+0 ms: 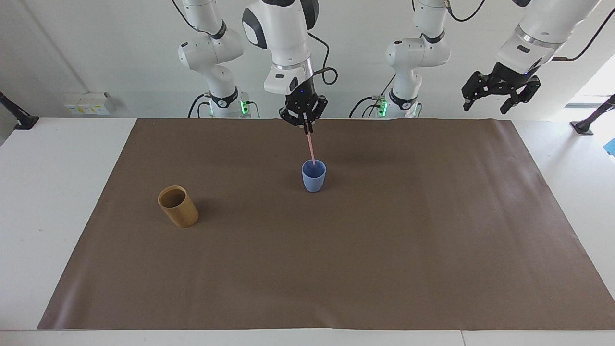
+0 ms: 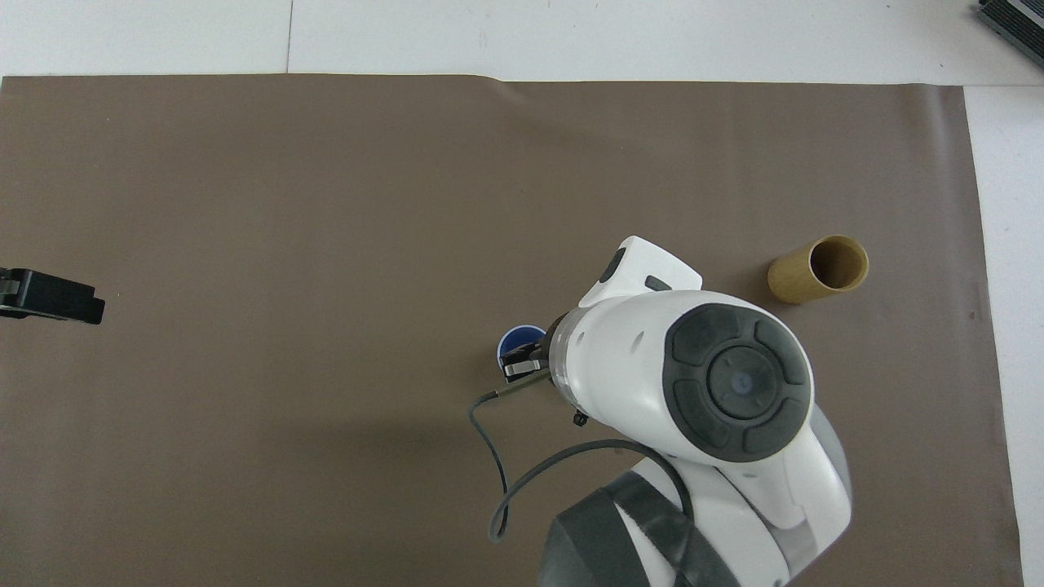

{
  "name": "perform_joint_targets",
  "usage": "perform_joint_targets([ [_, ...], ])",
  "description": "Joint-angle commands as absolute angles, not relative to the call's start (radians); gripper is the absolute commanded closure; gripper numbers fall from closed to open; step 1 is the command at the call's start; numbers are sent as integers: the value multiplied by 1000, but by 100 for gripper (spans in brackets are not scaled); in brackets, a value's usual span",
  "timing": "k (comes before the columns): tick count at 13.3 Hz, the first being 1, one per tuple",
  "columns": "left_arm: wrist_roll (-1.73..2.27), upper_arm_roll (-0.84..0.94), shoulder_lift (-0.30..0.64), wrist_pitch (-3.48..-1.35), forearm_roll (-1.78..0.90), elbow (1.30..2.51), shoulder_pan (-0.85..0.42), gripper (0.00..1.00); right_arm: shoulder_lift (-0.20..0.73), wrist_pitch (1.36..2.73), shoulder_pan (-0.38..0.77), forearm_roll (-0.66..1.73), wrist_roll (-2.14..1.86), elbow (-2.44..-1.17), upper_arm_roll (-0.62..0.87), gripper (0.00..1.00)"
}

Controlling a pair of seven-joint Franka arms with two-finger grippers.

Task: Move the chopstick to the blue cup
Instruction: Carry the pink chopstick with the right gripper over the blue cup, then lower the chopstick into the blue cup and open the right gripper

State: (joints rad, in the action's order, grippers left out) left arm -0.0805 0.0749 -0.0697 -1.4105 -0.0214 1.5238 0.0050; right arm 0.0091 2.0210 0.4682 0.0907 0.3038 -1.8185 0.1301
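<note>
Pale pink chopstick (image 1: 311,148): thin, straight, hanging nearly upright from the right gripper (image 1: 306,127), fingertips pinched on its top end. Lower tip at the mouth of the blue cup (image 1: 313,176), seemingly just inside. Cup: light blue, upright on brown mat (image 1: 384,250). Left gripper (image 1: 500,94): waiting raised, jaws spread, empty.

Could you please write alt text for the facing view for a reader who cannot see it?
The right hand holds a pink chopstick upright, its lower tip at the mouth of the blue cup on a brown mat. A tan cup stands toward the right arm's end; the left hand waits open, raised.
</note>
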Motion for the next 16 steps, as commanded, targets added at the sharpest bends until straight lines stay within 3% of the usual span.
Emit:
perform_joint_targets([
  [1, -75, 66, -89, -1394, -29, 1534, -8, 0, 38, 2088, 468, 78, 321, -1841, 129, 100],
  [7, -74, 66, -92, -1394, -29, 1539, -8, 0, 46, 2140, 462, 78, 318, -1899, 129, 100],
  [8, -74, 66, -92, -1394, -29, 1539, -8, 0, 55, 2149, 462, 78, 319, -1910, 129, 92],
  [11, -74, 66, -92, -1394, -29, 1539, -8, 0, 83, 2184, 465, 77, 321, -1907, 129, 89],
  [12, -74, 66, -92, -1394, -29, 1539, -8, 0, 87, 2184, 465, 77, 321, -1901, 129, 80],
  [14, -74, 66, -92, -1394, -29, 1539, -8, 0, 97, 2184, 463, 77, 322, -1890, 127, 34],
  [16, -74, 66, -92, -1396, -29, 1539, -8, 0, 97, 2183, 459, 77, 324, -1878, 126, 10],
])
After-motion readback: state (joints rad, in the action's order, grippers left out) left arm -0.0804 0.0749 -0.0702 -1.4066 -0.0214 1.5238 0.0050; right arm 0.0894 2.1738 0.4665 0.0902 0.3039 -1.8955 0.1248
